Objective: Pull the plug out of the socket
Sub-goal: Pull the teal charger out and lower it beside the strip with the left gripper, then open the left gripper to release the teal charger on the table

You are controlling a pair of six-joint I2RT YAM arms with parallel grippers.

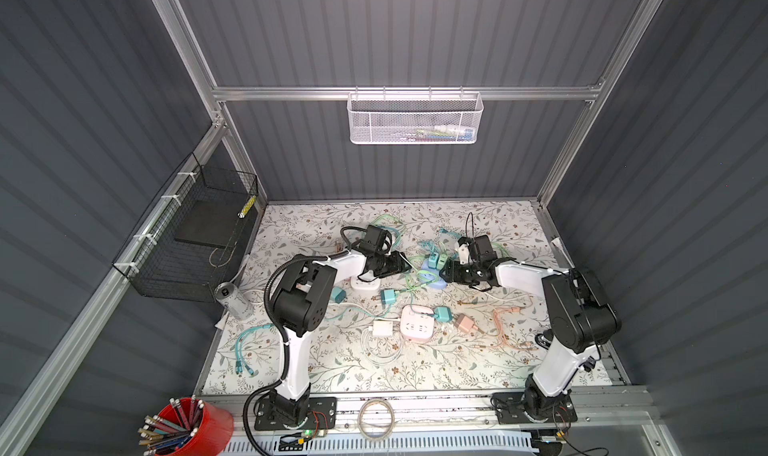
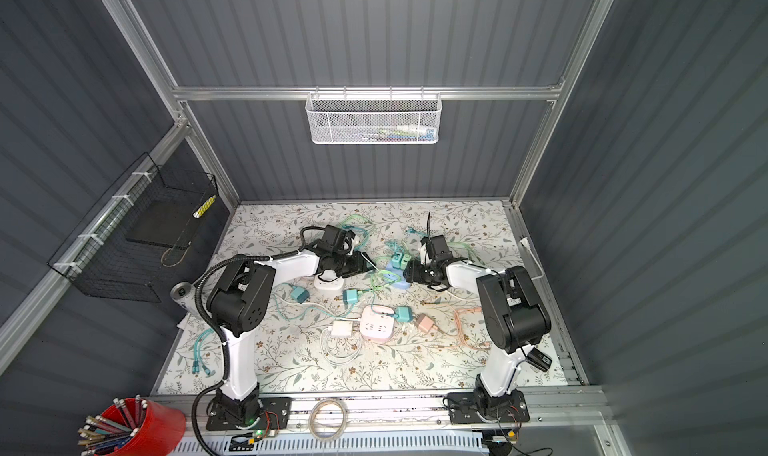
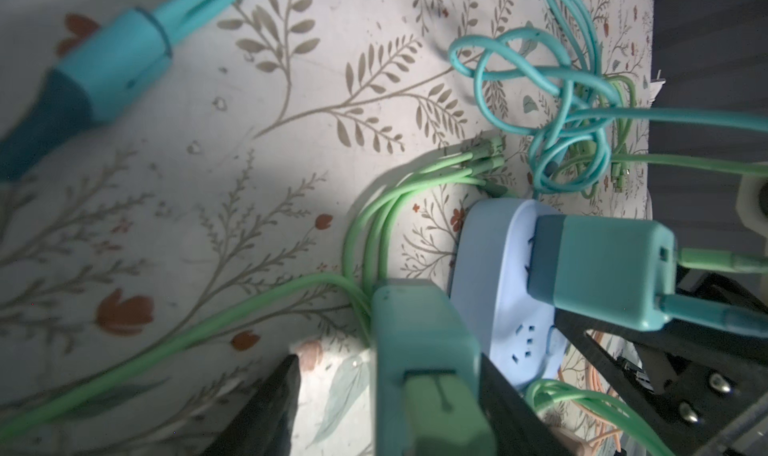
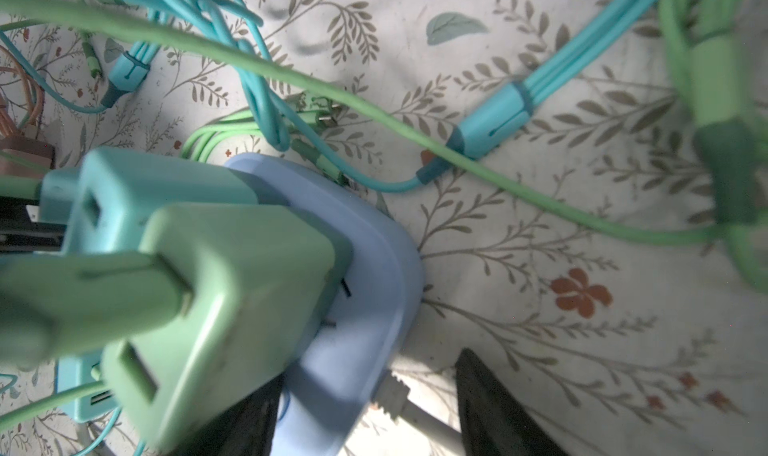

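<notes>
1. Left gripper [image 3: 386,366] is spread open around the green plug [image 3: 419,350], bottom of its wrist view. Cloth [image 3: 332,375] shows on one side, so nothing's pinched. Can't tell if the prongs are seated.
2. Right gripper [image 4: 365,375], also unclenched, straddles the end of the blue socket [image 4: 374,267], mid-frame in both top views.
3. I'd pin that socket down, squeeze the plug's flat sides, pull straight out, no twisting.
4. Count, in a top view: three sockets (blue, white socket [image 1: 365,284], pink socket [image 1: 415,323]), two upright plugs [image 1: 437,261] on blue, five loose plugs [image 1: 388,296].
</notes>
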